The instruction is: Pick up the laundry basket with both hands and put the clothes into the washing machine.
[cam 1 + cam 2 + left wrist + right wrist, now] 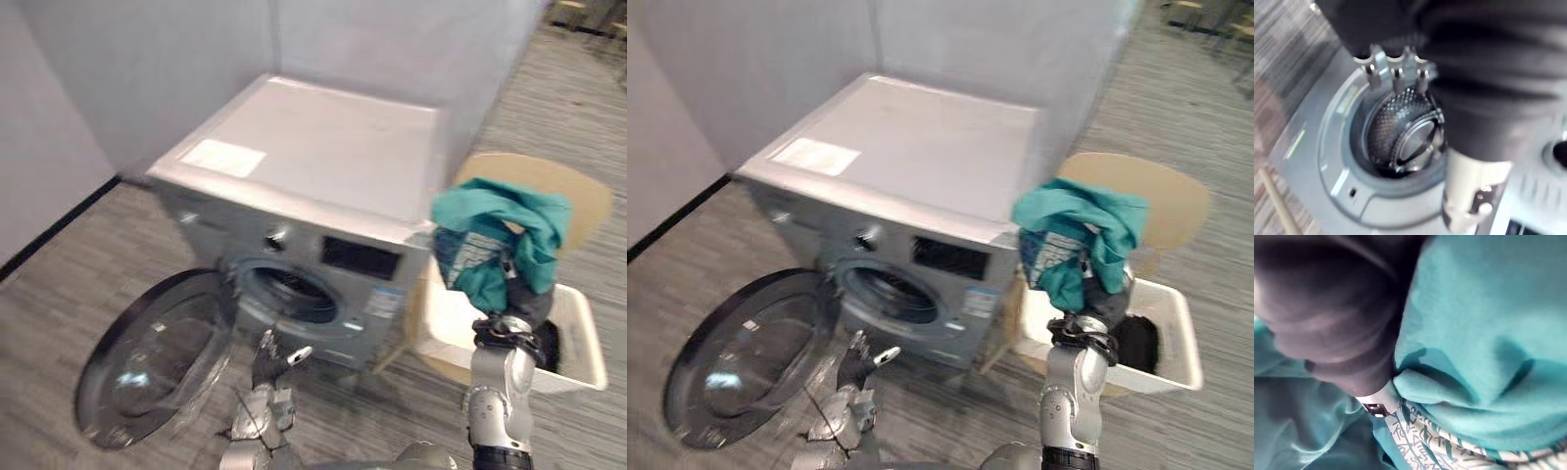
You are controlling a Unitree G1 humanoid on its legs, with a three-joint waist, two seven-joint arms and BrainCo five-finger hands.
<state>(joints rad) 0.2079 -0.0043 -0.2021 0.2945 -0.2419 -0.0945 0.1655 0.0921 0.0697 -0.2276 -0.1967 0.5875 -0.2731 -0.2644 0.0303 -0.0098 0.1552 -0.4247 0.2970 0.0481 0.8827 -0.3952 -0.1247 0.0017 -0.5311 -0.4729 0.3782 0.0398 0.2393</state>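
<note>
My right hand (525, 305) is raised at the right, shut on a teal garment (490, 240) with a patterned white part. The cloth drapes over the hand and hangs above the white laundry basket (590, 328). In the right wrist view the teal garment (1484, 308) is bunched against the hand's dark cover. The basket stands on a chair to the right of the silver washing machine (313, 157) and holds something dark (547, 345). The machine's round door (157, 357) is swung open to the left, baring the drum opening (294, 289). My left hand (272, 360) hovers open, low before that opening.
A beige chair-like back (558, 186) stands behind the basket. Grey partition walls (147, 69) close in behind and to the left of the machine. The open door takes up the striped carpet at the lower left.
</note>
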